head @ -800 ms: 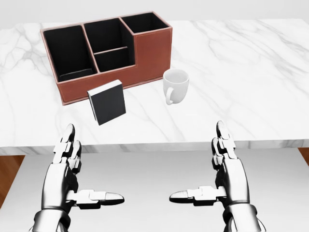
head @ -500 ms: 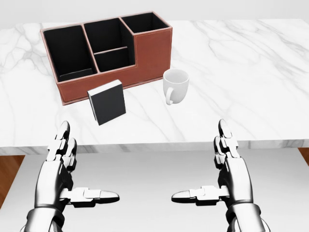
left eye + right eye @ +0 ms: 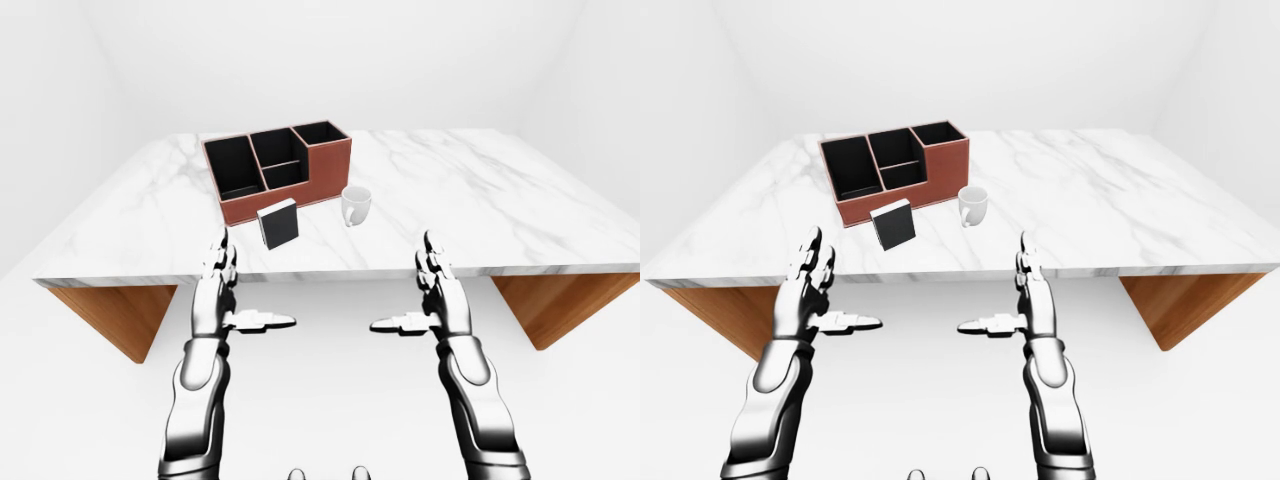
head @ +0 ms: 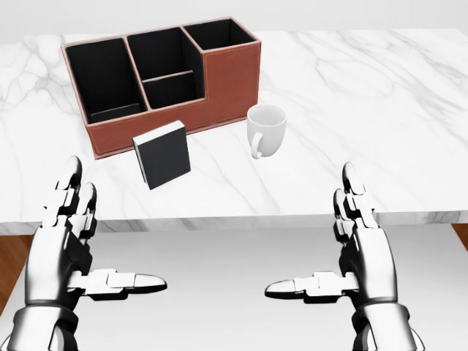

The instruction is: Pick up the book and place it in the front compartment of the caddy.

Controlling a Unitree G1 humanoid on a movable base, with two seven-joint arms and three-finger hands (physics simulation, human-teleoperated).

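Head view, book [image 4: 162, 154]: stands upright on the marble table [image 4: 380, 110], dark cover facing the camera, long axis vertical, tilted slightly to the view's left.
Book position: just below the caddy [image 4: 164, 80] in the view, apart from it; white mug [image 4: 265, 129] to its right.
Caddy: brown, with black compartments open upward.
Left hand [image 4: 67, 248]: fingers spread, thumb out, holding nothing, fingertips reaching above the table's front edge in the view.
Right hand [image 4: 356, 252]: fingers likewise spread, empty, well apart from the book.

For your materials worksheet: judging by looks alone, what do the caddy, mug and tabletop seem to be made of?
Caddy: probably leather, matte reddish-brown with pale stitched edges, black lining. Mug: likely ceramic, smooth plain white. Tabletop: marble-look, white with grey veins.
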